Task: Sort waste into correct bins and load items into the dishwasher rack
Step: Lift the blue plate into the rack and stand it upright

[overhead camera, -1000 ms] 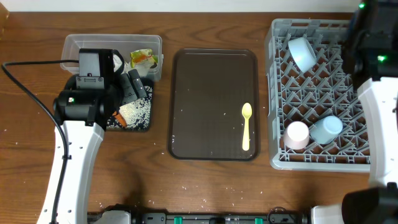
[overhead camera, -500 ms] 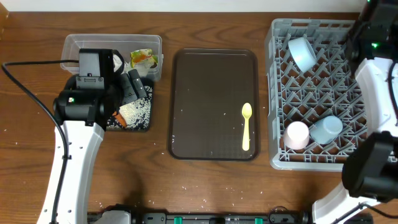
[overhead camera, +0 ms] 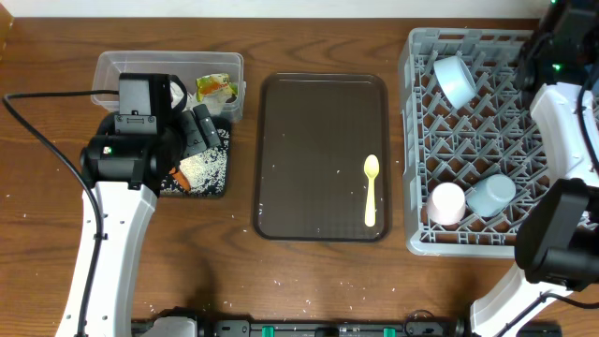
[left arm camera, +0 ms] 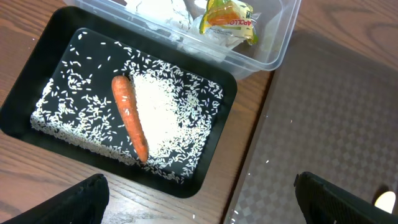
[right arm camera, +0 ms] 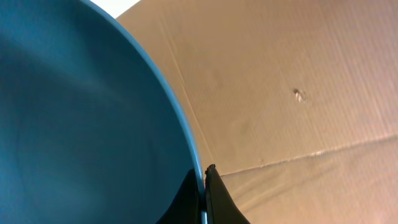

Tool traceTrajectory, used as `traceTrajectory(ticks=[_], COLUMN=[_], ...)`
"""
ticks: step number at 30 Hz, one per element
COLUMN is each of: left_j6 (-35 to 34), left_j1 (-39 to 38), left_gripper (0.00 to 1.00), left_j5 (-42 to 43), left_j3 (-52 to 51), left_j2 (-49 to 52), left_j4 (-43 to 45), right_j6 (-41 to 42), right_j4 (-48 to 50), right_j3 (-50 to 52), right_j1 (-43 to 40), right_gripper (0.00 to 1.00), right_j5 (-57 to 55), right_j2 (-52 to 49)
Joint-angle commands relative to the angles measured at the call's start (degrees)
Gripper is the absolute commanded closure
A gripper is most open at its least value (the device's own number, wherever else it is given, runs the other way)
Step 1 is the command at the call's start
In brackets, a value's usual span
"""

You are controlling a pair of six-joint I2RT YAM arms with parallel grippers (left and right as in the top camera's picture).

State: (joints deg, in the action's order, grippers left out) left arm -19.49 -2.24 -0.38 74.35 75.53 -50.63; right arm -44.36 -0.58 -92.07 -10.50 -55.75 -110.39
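Observation:
My left gripper [left arm camera: 202,208] is open and empty, hovering over the near corner of the black tray [left arm camera: 37,81], which holds rice grains [left arm camera: 165,109] and the orange carrot [left arm camera: 130,124]. The clear tub [left arm camera: 273,53] behind it holds white napkins [left arm camera: 158,9] and the green-yellow wrapper [left arm camera: 230,14]. In the right wrist view my right gripper [right arm camera: 204,193] is shut on the rim of the dark-blue plate [right arm camera: 81,112]. The grey rack [overhead camera: 468,140] holds the pale blue bowl [overhead camera: 456,80], a pink cup [overhead camera: 445,203] and a blue cup [overhead camera: 491,194]. The yellow spoon [overhead camera: 372,190] lies on the brown tray.
The dark brown serving tray [overhead camera: 309,154] lies between the bins and the rack. My right arm [overhead camera: 562,84] reaches along the rack's right edge toward the far corner. Cardboard [right arm camera: 298,93] fills the background behind the plate. Stray rice grains dot the table front.
My right arm has swung back along the rack's right side toward the far corner. The left arm and everything on the table have stayed put.

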Motion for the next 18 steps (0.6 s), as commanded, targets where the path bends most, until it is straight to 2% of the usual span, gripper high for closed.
traceTrajectory(ticks=[1, 18], left_j6=[0.3, 0.3], left_j1=[0.2, 0.2], left_gripper=[0.02, 0.02], left_j5=[-0.3, -0.3], left_j3=[-0.3, -0.3], left_j2=[0.2, 0.2], left_j4=[-0.1, -0.1], right_j6=[-5.9, -6.9], right_j4=[0.4, 1.3], right_j3=[-0.9, -0.9], right_j1=[-2.0, -2.2], right_gripper=[0.99, 0.98], right_j5=[2.8, 6.3], right_j2=[-1.3, -5.6])
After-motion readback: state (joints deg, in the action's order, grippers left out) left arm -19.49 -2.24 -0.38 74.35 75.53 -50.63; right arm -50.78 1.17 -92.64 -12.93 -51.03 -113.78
